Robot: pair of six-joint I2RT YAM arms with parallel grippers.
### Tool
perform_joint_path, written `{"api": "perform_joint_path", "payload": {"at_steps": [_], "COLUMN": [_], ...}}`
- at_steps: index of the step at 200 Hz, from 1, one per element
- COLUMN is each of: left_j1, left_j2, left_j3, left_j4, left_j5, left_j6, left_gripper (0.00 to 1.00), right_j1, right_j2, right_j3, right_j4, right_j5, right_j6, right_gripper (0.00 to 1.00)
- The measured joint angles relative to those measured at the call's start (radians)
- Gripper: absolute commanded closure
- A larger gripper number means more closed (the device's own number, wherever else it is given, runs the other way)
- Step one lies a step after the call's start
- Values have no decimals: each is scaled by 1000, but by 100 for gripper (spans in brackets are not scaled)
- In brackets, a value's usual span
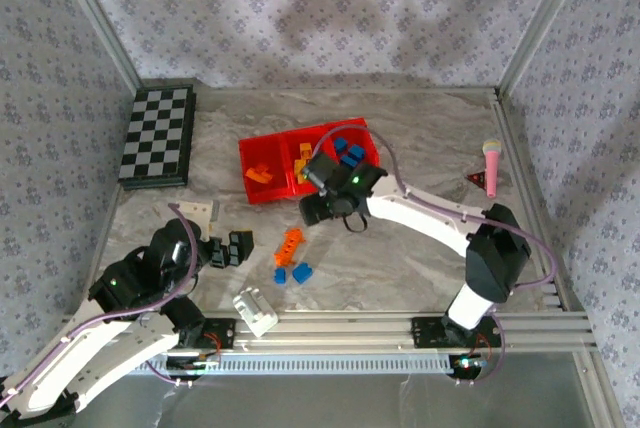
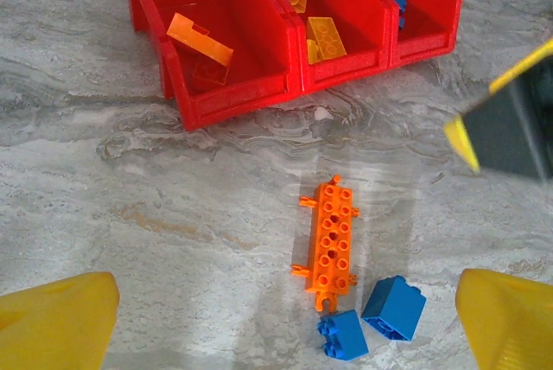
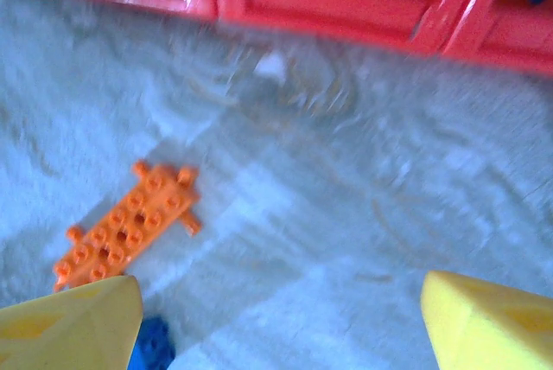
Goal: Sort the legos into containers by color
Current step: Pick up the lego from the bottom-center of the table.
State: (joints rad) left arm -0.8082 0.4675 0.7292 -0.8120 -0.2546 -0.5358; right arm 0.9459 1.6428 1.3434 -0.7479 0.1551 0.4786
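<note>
Left gripper: I saw its yellow fingers spread wide with nothing between them. It hung well above the marbled table, near the left arm's base, and pointed toward the loose legos.

Right gripper: jaws also stood apart and empty, over bare table just in front of the red bins. In the overhead view I logged it at the front edge of the middle and right bins. This wrist view was blurred.

Loose legos lay between the two grippers:
- A long orange plate lay flat, studs up.
- Two blue bricks sat just beside its near end, close together. I could not tell if they touched.

In the three joined bins:
- The left one held an orange brick leaning on the wall.
- The middle one held three yellow bricks.
- The right one held blue pieces.

Elsewhere I noted a checkered board at far left, a white block by the near rail and a pink toy microphone at far right.
</note>
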Motion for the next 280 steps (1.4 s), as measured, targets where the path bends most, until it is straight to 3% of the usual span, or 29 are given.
{"api": "perform_joint_path", "payload": {"at_steps": [54, 107, 123, 205, 280], "left_j1": [0, 0, 0, 1, 1], "left_j2": [-1, -2, -3, -3, -8], "left_j3": [0, 0, 0, 0, 0], "left_j4": [0, 0, 0, -6, -30], "left_j5": [0, 1, 1, -8, -31], "left_j6": [0, 0, 0, 0, 0], "left_gripper": [0, 0, 0, 0, 0], "right_j1": [205, 300, 317, 356, 356], "right_j2": [-1, 89, 129, 261, 314], "right_j3": [-47, -44, -31, 80, 93], "right_j4": [-36, -52, -74, -124, -154], "right_j5": [36, 32, 32, 32, 19], "right_j6": [95, 146, 154, 161, 156], "right_gripper": [8, 5, 0, 2, 11]}}
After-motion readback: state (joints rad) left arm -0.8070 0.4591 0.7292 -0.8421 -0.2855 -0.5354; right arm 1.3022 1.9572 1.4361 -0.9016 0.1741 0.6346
